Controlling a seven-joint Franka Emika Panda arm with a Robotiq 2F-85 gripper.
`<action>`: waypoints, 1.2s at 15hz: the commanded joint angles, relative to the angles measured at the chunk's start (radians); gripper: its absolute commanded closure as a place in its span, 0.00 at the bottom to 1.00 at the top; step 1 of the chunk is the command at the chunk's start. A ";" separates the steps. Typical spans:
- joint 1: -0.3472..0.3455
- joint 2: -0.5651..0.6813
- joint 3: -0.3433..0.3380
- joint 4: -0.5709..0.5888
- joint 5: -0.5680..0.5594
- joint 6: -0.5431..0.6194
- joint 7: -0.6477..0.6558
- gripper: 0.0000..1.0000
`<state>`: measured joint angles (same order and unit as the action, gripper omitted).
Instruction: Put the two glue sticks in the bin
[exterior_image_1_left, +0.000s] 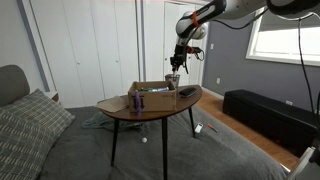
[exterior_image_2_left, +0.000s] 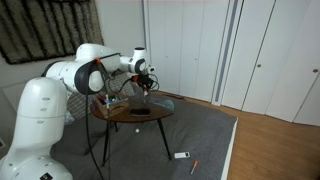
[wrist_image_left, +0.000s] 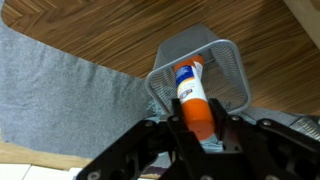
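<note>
Above the bin, the pincer hangs with its fingers pinching a glue stick, orange cap nearest the camera and white body pointing down toward the mesh cup. In the wrist view the stick lines up with the bin's squarish rim, and its lower end appears to be just over or just inside the opening; which of the two cannot be told. The bin stands on the wooden desk, and in an exterior view it sits toward the right end, beside a cardboard box. The step in hand looks like the drop of one stick. The next move calls for spreading the fingers while staying centred over the rim, then going for the other stick, which no view shows clearly.
</note>
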<state>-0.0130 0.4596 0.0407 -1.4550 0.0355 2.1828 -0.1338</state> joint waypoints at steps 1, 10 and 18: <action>-0.008 0.024 0.008 0.015 0.017 -0.014 -0.022 0.92; -0.003 0.031 0.015 0.020 0.015 -0.017 -0.036 0.31; -0.010 -0.108 0.026 -0.002 0.041 -0.098 -0.037 0.00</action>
<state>-0.0124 0.4239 0.0620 -1.4313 0.0464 2.1551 -0.1538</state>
